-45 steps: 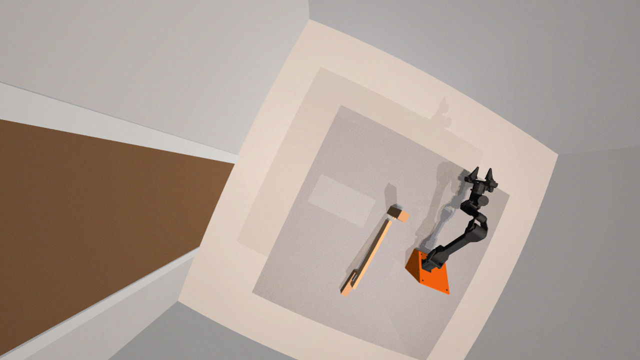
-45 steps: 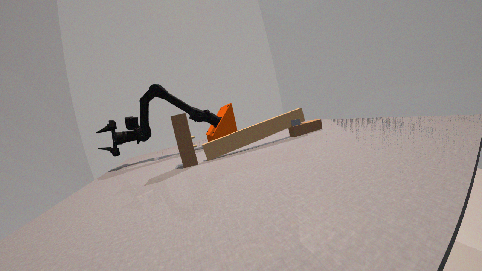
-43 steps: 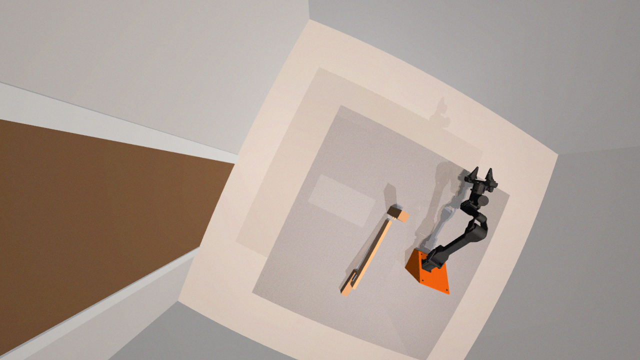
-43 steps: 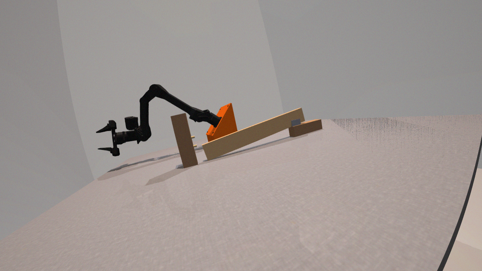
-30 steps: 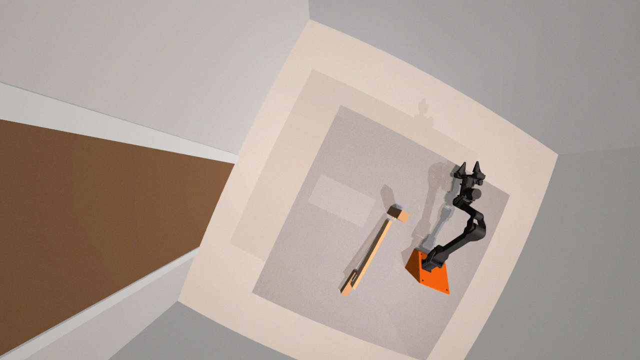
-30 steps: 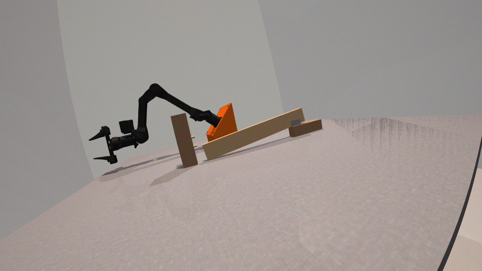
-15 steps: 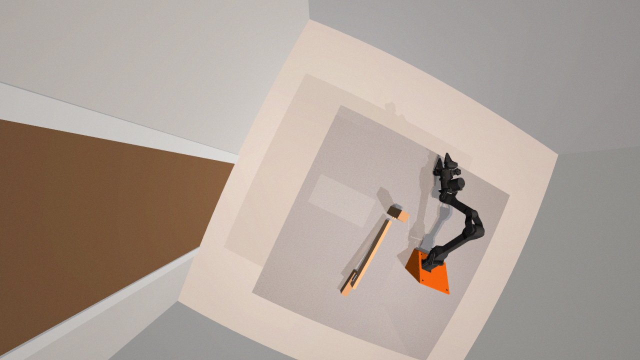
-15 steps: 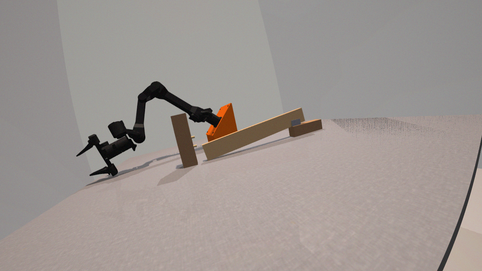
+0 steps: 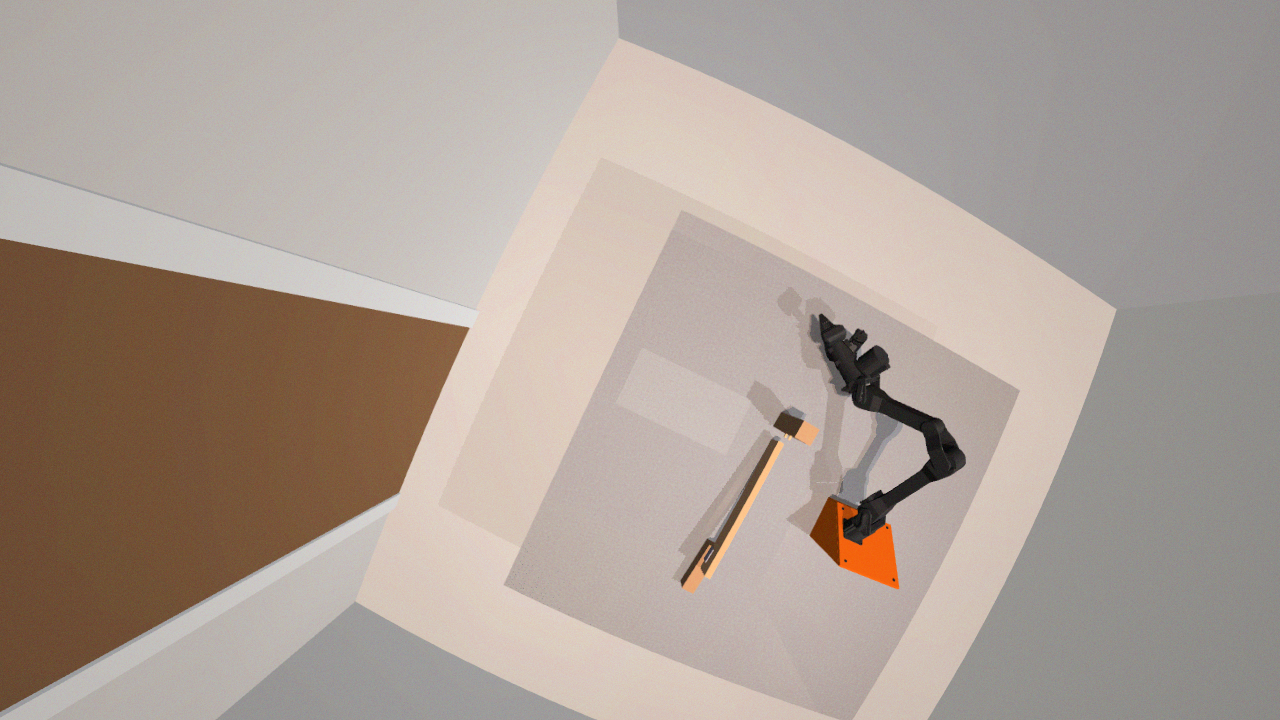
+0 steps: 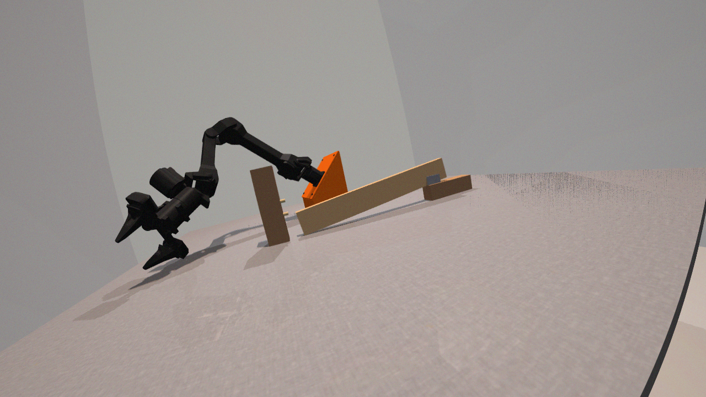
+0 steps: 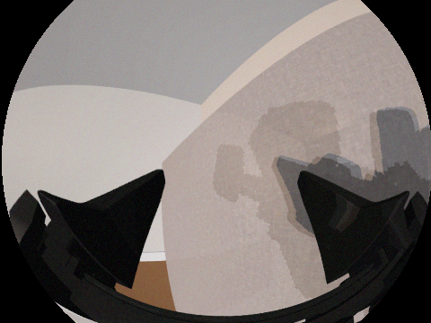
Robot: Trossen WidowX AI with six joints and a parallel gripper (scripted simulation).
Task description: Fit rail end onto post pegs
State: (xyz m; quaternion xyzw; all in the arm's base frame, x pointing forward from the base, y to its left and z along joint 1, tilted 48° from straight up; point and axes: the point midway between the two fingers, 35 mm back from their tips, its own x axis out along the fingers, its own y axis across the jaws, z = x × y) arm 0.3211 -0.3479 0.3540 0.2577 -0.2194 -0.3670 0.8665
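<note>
The pale rail slopes from the bracket on the low footboard block down to its near end on the table. The upright post stands in front of that end with a small gap. Two bare pegs stick out toward the rail; the upper peg is above the rail's near end. The rail's holes are not visible. My gripper is open and empty, low over the table on the side of the post away from the rail, tilted downward.
The orange arm base stands beside the rail. The arm arches from it to the gripper, past the post. The grey table carries the arm's shadows; its edge shows in the wrist view.
</note>
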